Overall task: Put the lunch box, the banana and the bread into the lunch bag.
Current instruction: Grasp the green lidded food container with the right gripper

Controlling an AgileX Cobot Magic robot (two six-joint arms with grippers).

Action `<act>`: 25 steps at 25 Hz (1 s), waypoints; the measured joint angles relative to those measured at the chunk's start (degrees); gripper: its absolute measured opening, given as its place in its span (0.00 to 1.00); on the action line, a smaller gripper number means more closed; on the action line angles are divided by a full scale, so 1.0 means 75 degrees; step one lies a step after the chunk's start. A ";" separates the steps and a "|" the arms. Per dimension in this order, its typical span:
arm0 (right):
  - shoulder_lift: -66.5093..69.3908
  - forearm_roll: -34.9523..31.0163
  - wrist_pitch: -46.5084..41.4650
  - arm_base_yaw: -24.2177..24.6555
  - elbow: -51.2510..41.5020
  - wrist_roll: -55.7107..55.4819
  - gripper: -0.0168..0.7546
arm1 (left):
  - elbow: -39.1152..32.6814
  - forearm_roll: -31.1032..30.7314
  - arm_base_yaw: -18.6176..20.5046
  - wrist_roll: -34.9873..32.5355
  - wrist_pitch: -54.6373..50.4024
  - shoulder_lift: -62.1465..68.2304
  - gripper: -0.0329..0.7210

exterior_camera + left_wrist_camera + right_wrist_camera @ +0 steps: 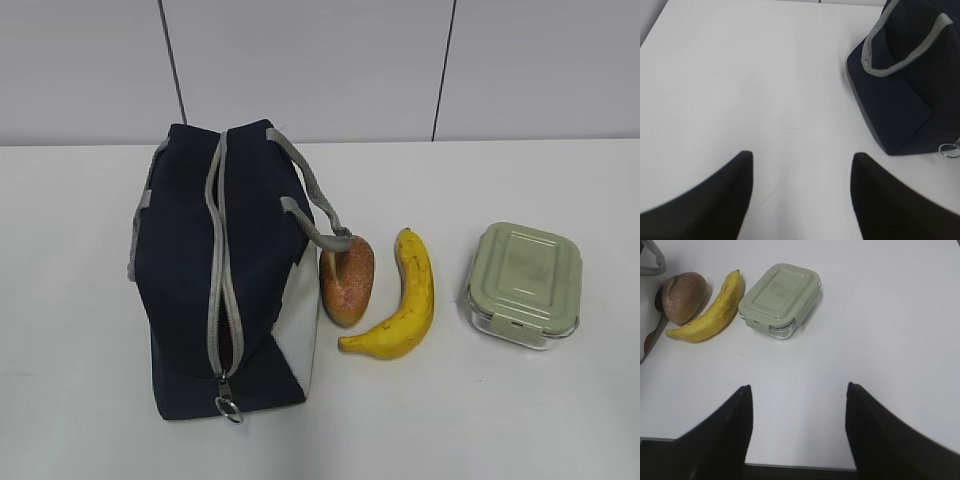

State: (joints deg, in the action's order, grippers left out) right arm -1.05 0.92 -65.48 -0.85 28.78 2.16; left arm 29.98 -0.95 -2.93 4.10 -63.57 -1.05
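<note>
The navy lunch bag (215,270) stands on the white table at the left, its grey zipper open with the ring pull (229,408) at the near end. The bread (347,280) leans against the bag's white end panel. To its right lies the banana (405,296), then the lunch box (525,282) with its sage-green lid. Neither arm shows in the exterior view. My left gripper (801,160) hangs open over bare table, left of the lunch bag (905,90). My right gripper (797,390) is open near the table's front edge, short of the lunch box (780,297), banana (710,307) and bread (684,296).
The table (80,200) is white, with a grey panelled wall behind it. Its front edge (790,465) shows in the right wrist view just under the gripper. One grey strap handle (315,210) of the bag droops onto the bread.
</note>
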 joint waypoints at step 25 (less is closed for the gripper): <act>0.0000 0.0000 0.0000 0.0000 0.0000 0.0000 0.59 | 0.0165 0.0500 0.0000 0.0000 0.0022 0.0822 0.62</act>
State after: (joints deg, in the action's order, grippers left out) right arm -1.05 0.92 -65.48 -0.85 28.78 2.16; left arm 31.22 2.80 -2.93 4.10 -63.41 5.11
